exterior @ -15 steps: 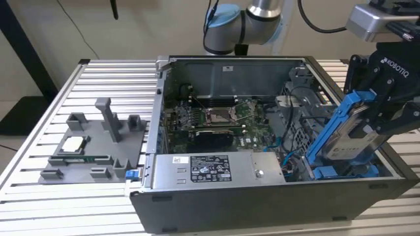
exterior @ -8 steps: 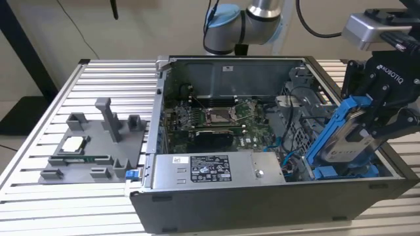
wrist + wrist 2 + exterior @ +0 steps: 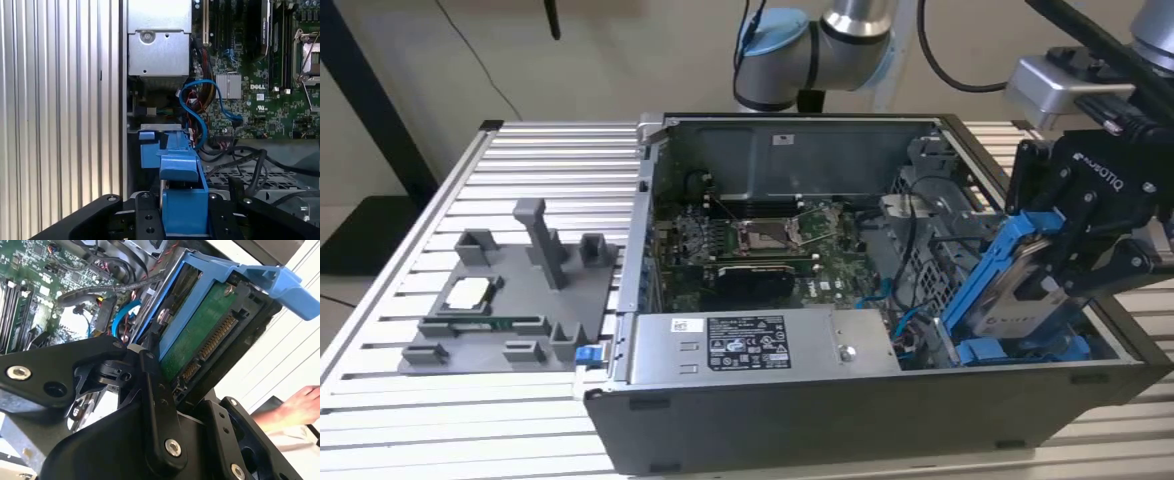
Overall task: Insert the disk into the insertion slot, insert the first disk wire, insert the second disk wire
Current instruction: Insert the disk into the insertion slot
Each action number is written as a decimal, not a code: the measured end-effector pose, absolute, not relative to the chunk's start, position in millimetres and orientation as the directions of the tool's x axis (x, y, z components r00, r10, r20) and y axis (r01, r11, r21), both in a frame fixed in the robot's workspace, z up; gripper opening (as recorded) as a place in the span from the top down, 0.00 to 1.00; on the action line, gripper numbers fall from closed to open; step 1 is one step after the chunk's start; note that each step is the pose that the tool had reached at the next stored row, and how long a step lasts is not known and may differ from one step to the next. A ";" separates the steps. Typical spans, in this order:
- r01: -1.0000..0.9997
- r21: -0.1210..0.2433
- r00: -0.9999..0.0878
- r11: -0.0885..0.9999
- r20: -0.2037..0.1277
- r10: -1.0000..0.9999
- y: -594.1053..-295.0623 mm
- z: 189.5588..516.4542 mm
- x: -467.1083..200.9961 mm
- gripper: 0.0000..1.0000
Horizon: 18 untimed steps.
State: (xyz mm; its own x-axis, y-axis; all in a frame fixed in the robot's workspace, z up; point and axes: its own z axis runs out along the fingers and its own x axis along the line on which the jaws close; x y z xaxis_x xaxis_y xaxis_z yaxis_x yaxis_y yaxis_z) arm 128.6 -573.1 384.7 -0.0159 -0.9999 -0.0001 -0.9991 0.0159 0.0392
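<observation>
My gripper (image 3: pixel 1070 268) is shut on the disk (image 3: pixel 1025 292), a silver drive in a bright blue carrier. It holds the disk tilted above the near corner of the open computer case on the exterior view's right. The disk's lower end is down at the insertion slot (image 3: pixel 1021 350), a bay with blue rails. In the second wrist view the disk's green circuit board (image 3: pixel 200 337) and connector face the camera beside a black finger (image 3: pixel 155 390). In the first wrist view the blue carrier (image 3: pixel 182 200) sits in my gripper (image 3: pixel 182 215), in line with the slot's blue rails (image 3: pixel 150 150). A loose blue wire (image 3: pixel 197 107) curls beside the slot.
The grey power-supply box (image 3: pixel 761 345) lies along the case's front wall, with the motherboard (image 3: pixel 761 240) behind it. A grey fixture plate (image 3: pixel 507 300) rests on the ribbed aluminium table on the exterior view's left. A person's hand (image 3: pixel 300 407) shows outside the case.
</observation>
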 end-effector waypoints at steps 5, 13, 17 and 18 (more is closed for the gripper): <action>-0.999 0.039 -0.016 0.016 0.000 -1.000 -573.0 380.2 128.6 0.67; -0.999 0.039 -0.016 0.016 -0.002 -1.000 -573.1 381.0 128.6 0.60; -0.999 0.039 -0.016 0.015 -0.007 -1.000 -572.5 381.1 128.6 0.60; -0.999 0.039 -0.016 0.015 -0.010 -1.000 -572.2 381.0 128.5 0.60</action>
State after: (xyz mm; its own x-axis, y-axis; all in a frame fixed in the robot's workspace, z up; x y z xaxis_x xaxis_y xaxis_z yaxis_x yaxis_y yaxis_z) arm 128.5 -572.2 381.0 -0.0158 -0.9998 -0.0095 -0.9991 0.0154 0.0393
